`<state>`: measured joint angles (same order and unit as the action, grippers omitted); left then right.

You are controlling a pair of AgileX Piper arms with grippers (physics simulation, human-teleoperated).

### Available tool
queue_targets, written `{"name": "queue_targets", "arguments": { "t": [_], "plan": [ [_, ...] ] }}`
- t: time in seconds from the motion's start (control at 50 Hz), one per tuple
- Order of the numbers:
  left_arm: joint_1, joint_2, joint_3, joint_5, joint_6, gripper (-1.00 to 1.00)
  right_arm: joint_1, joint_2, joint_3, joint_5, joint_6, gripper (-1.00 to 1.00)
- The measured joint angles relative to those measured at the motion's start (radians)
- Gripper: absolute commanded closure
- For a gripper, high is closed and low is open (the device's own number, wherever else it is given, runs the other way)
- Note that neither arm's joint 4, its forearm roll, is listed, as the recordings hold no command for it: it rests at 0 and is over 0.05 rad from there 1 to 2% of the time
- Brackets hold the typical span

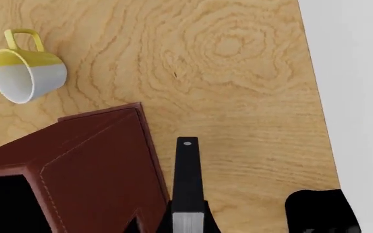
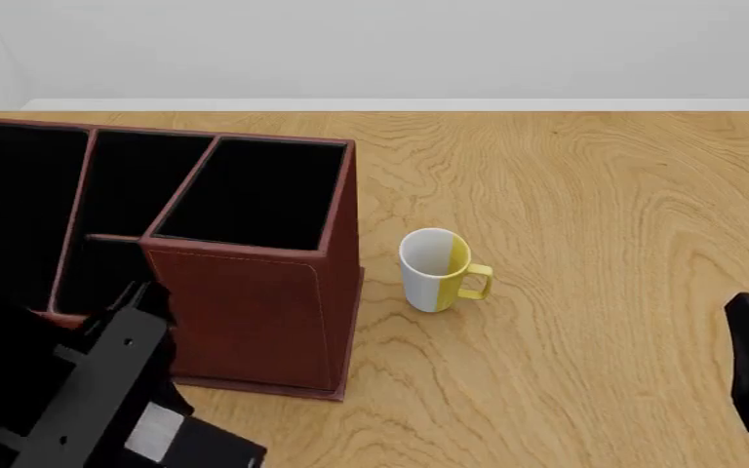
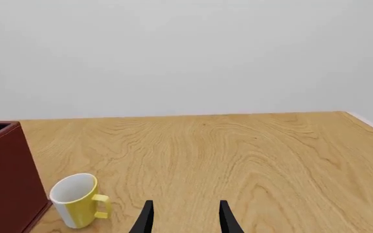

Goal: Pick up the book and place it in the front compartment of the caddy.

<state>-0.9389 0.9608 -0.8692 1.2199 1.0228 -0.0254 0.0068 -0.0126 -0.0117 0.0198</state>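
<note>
Front view, near to far.

1. Left tool (image 2: 140, 390), 7 o'clock, nearest the camera: clamped on the book (image 2: 156, 435), whose black spine shows with a pale band across it. The book is held clear of the bench (image 2: 583, 244), on the near side of the caddy (image 2: 257, 312) and outside its compartments.
2. Right tool (image 3: 185, 219), 4 o'clock: fingers apart, low over the bench.
3. Mug (image 2: 433, 271), centre: white and yellow, upright, just beside the caddy at 3 o'clock of it.
4. Caddy, 10 o'clock: red-brown, upright, black compartments open.
</note>
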Motion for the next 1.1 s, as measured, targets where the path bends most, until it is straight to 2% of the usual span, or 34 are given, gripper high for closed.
{"name": "queue_targets", "arguments": {
  "t": [0.18,0.36,0.62,0.8,0.96,1.1],
  "plan": [
    [0.119,-0.037,-0.017,0.0,0.095,1.0,-0.001,-0.003,-0.003,0.001,0.008,-1.0],
    [0.165,-0.062,-0.088,0.0,0.116,1.0,-0.002,-0.005,-0.005,0.001,0.016,-1.0],
    [0.267,-0.114,-0.139,0.0,0.168,1.0,-0.002,-0.005,-0.006,-0.002,0.02,-1.0],
    [0.284,-0.134,-0.217,0.0,0.161,1.0,-0.001,-0.005,-0.007,-0.004,0.022,-1.0],
    [0.262,-0.133,-0.311,0.0,0.129,1.0,-0.002,-0.005,-0.008,-0.005,0.023,-1.0],
    [0.26,-0.137,-0.404,0.0,0.134,1.0,-0.004,-0.005,-0.009,-0.005,0.023,-1.0]
  ]
}}
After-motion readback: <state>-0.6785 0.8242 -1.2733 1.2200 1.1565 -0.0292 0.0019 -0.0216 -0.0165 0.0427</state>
